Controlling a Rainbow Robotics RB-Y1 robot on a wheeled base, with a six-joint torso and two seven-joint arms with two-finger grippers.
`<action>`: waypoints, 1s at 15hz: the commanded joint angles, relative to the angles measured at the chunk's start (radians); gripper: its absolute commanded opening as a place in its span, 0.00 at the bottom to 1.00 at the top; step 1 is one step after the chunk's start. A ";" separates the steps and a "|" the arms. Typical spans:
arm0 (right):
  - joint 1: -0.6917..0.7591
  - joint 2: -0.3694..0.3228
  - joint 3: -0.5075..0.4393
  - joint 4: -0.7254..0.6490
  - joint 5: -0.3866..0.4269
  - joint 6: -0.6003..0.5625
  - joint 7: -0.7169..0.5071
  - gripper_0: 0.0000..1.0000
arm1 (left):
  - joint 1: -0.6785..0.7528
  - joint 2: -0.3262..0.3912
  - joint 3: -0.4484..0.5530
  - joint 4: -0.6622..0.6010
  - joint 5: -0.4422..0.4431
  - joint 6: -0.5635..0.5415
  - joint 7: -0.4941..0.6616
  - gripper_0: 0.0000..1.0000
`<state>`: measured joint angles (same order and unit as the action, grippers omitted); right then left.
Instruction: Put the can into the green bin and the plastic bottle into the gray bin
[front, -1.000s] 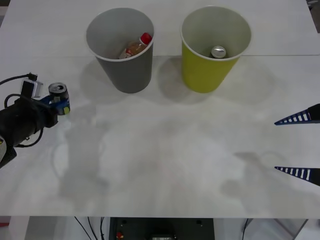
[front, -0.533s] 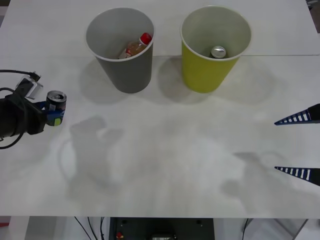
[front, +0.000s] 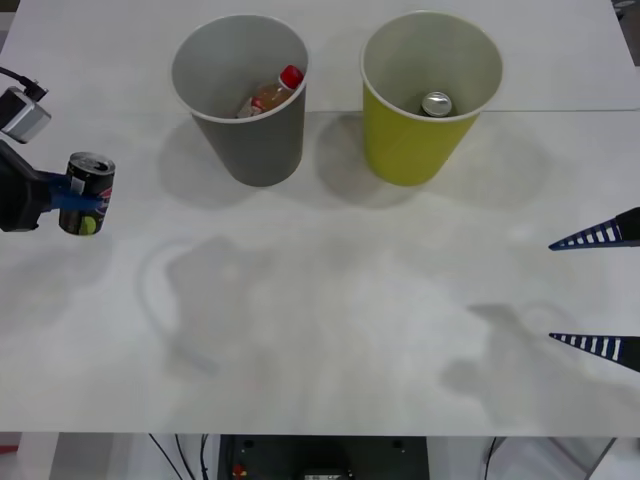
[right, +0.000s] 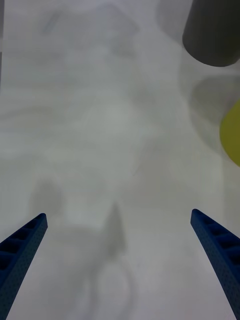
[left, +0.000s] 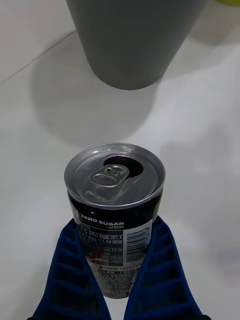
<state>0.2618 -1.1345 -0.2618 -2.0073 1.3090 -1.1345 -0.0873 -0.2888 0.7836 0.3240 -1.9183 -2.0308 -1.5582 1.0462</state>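
Your bottle (front: 268, 95) lies in the gray bin (front: 245, 140), so that half is done; your left gripper (front: 72, 198) holds the can (front: 86, 193) upright above the bench's (front: 330, 300) left edge, far from the green bin (front: 415, 140), while your right gripper (front: 600, 290) waits with jaws wide.

Black can (front: 86, 193) with silver top, dark-gray bin (front: 243, 95), yellow-green bin (front: 425, 95).

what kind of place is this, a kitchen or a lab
Likely a lab test bench: a bare white table, two oversized cup-shaped bins, gray bin and green bin, and cables hanging below the table edge.
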 joint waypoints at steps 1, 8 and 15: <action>0.000 0.000 0.000 0.000 0.000 0.000 0.000 1.00 | -0.027 0.063 0.001 -0.022 0.046 -0.013 0.113 0.00; 0.000 0.000 0.000 0.000 0.000 0.000 0.000 1.00 | -0.260 0.167 -0.140 -0.044 0.106 -0.013 0.210 0.00; 0.000 0.000 0.000 0.000 0.000 0.000 0.000 1.00 | -0.650 0.186 -0.461 0.107 0.179 -0.013 0.279 0.00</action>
<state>0.2618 -1.1345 -0.2618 -2.0070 1.3090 -1.1345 -0.0873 -0.8995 0.9696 -0.1096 -1.8426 -1.8681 -1.5713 1.3264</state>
